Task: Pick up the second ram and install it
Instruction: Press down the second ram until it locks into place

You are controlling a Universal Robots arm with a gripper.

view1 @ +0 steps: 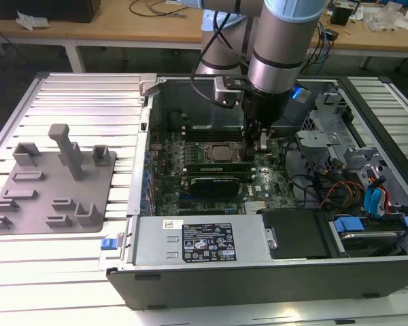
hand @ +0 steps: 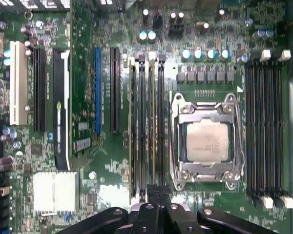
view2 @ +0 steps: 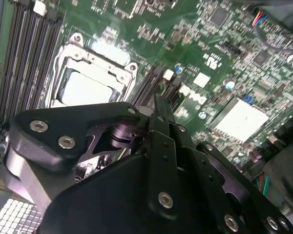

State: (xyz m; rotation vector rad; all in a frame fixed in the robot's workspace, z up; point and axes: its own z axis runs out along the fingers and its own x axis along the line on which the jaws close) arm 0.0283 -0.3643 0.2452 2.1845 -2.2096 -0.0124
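Inside the open computer case (view1: 272, 272) in the exterior view, the gripper (view1: 260, 142) hangs low beside the processor (view1: 221, 153), fingers drawn narrow on the second ram (view1: 221, 167), which stands edgewise in its slot. A skewed push could leave it half-seated. White slatted table (view1: 88, 102), desks behind.

In both wrist views, fingers (view2: 161, 122) nearly meet over the slots (hand: 146, 122).

An open black computer case (view1: 272, 272) lies on the slatted white tabletop (view1: 75, 272); beside it, towards the exterior view's left, sits a grey plastic fixture tray (view1: 54, 190) with posts.
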